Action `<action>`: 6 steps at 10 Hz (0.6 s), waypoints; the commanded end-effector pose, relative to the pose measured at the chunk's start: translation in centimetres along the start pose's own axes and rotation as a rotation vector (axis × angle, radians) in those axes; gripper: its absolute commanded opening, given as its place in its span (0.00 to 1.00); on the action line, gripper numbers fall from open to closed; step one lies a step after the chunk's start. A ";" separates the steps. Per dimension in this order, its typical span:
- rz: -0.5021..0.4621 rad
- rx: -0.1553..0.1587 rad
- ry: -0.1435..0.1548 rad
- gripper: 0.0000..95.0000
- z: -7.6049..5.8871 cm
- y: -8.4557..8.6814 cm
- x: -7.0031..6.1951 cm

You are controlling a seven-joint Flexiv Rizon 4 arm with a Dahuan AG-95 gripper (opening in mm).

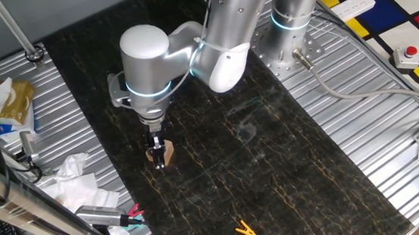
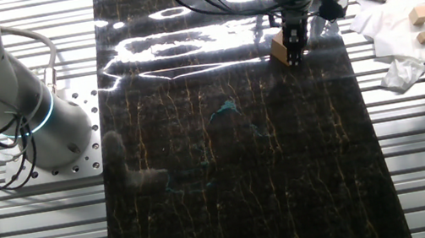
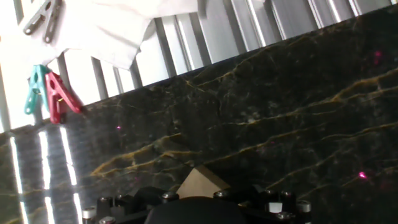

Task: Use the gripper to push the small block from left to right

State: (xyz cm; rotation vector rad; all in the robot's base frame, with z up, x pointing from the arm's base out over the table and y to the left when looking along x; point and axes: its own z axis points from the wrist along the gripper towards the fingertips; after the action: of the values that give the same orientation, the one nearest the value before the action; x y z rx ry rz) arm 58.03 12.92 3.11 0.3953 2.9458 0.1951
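Note:
The small block [image 1: 165,155] is a light-tan wooden cube on the black marbled mat [image 1: 274,165], near the mat's left side. My gripper [image 1: 156,146] points straight down, its black fingers apart, with the block between them. It stands over the block, a finger on either side. In the other fixed view the block [image 2: 278,49] shows just left of the gripper [image 2: 294,48]. In the hand view only a corner of the block [image 3: 200,182] shows above the dark gripper body; the fingertips are hidden there.
An orange clip [image 1: 244,229] lies at the mat's near edge. Crumpled tissue [image 1: 74,182] and red and teal clips [image 3: 50,93] sit on the ribbed metal table beside the mat. A second arm's base [image 1: 293,26] stands at the back right.

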 end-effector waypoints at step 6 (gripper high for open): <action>-0.003 0.014 -0.004 1.00 0.4 1.2 0.7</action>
State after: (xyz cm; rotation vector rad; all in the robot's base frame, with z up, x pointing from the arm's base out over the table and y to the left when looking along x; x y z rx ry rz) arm 57.65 14.41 2.72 0.3926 2.9453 0.1742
